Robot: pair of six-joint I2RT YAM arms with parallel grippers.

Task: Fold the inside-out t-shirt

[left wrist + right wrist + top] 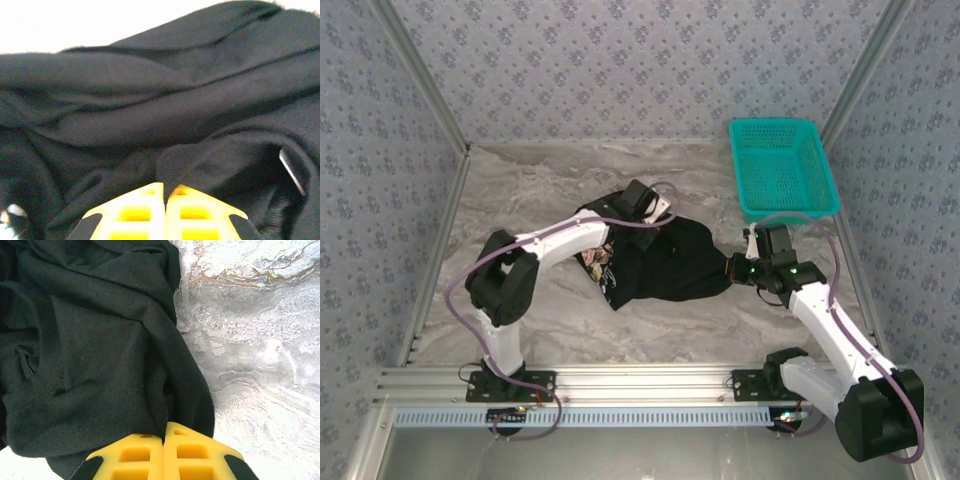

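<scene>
T-shirt (670,265) print (601,265) mostly beneath folds

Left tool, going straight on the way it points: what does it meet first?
The t-shirt. The left tool is shut with a cloth fold right at its tips, and more bunched black folds rise directly ahead. How deep that pile is cannot be told from the wrist view.

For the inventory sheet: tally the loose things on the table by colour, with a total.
Black: 1, the t-shirt
Teal: 1, the mesh basket
Total: 2
</scene>
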